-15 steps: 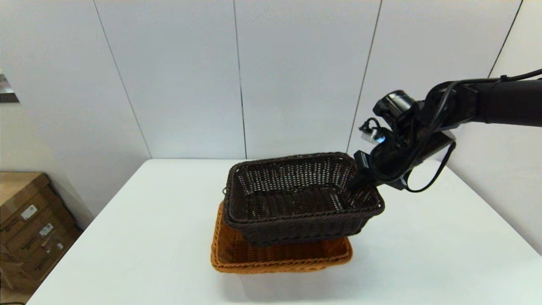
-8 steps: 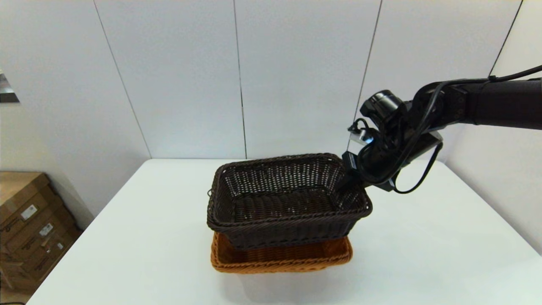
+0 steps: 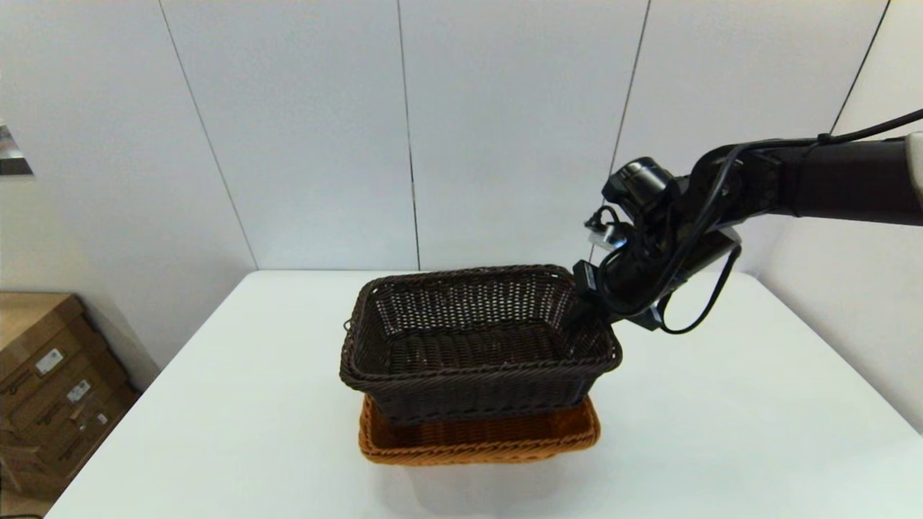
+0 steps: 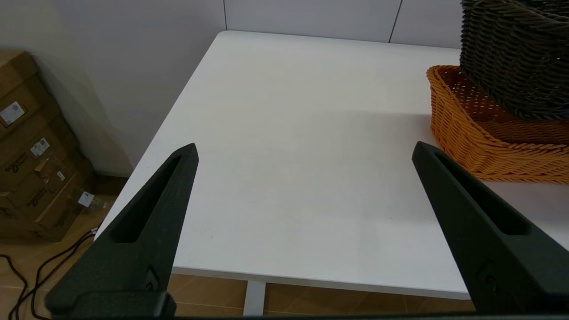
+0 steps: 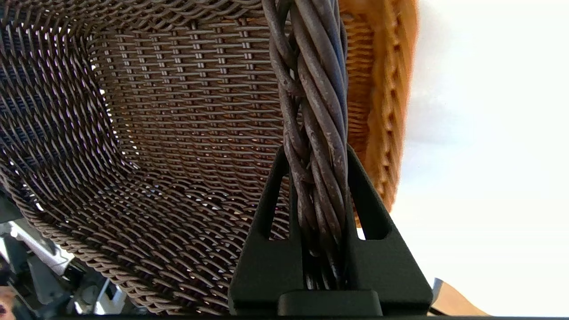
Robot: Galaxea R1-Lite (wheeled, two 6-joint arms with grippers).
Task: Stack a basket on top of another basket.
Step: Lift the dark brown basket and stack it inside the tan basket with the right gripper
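My right gripper [image 3: 588,311] is clamped on the dark brown basket [image 3: 476,342] at its 3 o'clock rim, both fingers [image 5: 271,213] pinching the twisted rim strand; the right wrist view shows this grip. Head view: dark basket held tilted above the orange-tan basket [image 3: 479,436], which sits on the white table [image 3: 216,404] with its 6 o'clock rim showing. Left wrist view alone shows a gap between the dark basket's base and the orange interior. My left gripper [image 4: 304,151] hangs spread wide, holding nothing, at the table's 6 o'clock edge. Table bare toward 9 and 3 o'clock. Cardboard boxes [image 3: 50,389] beyond 9 o'clock edge.
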